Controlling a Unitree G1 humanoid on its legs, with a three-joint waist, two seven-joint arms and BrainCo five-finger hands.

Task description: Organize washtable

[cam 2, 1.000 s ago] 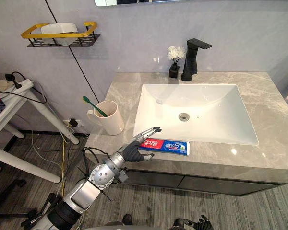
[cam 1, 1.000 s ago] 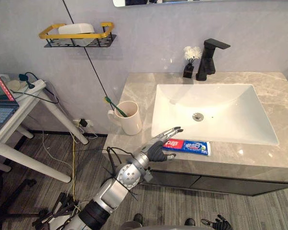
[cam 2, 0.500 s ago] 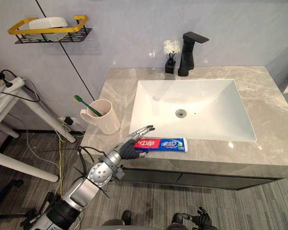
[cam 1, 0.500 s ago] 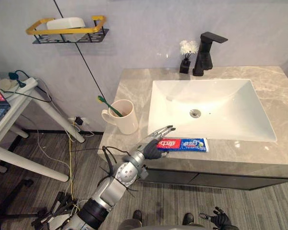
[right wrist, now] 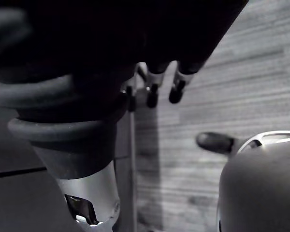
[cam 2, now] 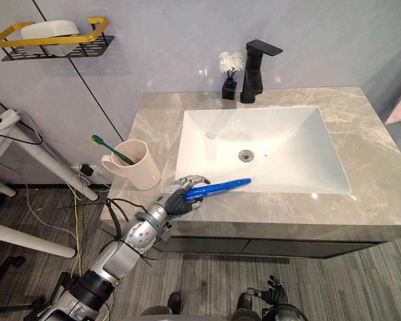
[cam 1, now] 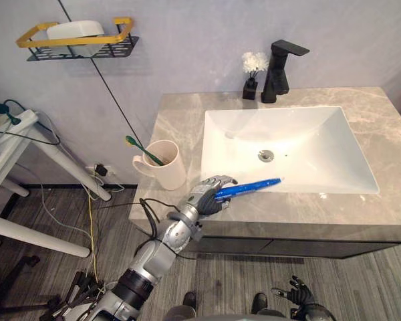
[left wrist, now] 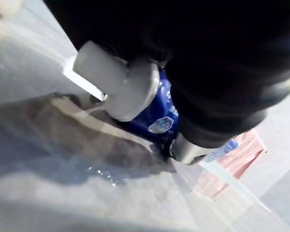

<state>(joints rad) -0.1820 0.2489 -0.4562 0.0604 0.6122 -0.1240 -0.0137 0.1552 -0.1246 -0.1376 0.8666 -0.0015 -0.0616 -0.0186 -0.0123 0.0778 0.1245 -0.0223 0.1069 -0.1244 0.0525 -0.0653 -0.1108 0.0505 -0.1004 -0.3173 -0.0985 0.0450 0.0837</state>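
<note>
Left eye view gives you the clearest read: your left hand [cam 1: 204, 196] is clenched round the cap end of the blue toothpaste tube [cam 1: 254, 185]. The tube is turned on edge and sticks out past the fingertips, along the front rim of the white basin [cam 1: 347, 134]. Left wrist view backs that up, with dark fingers [left wrist: 130, 87] wrapped over the blue tube and the thumb closing in from beneath, so the grasp looks firm. The far end seems clear of the grey counter [cam 1: 387, 221]; whether the held end is off the stone, you cannot tell from here.

Your right hand [cam 1: 295, 292] hangs low and well apart from the work, fingers loose and spread, carrying nothing.

So you are in the pick-up-and-carry step, as I judge it. The tube is in hand and not yet put away.

The likely home is the cream mug [cam 1: 168, 166], which stands near the back of your left hand, out on its wrist side, with the green toothbrush [cam 1: 144, 150] leaning inside.

The next move calls for a lift and a swing of the wrist back toward that mug. Tip the tube upright as you go, so that its free end leads down into the mouth. Watch the long free end, because it sweeps wide. Keep it off the toothbrush handle, and keep the mug from being nudged toward the counter edge.
</note>
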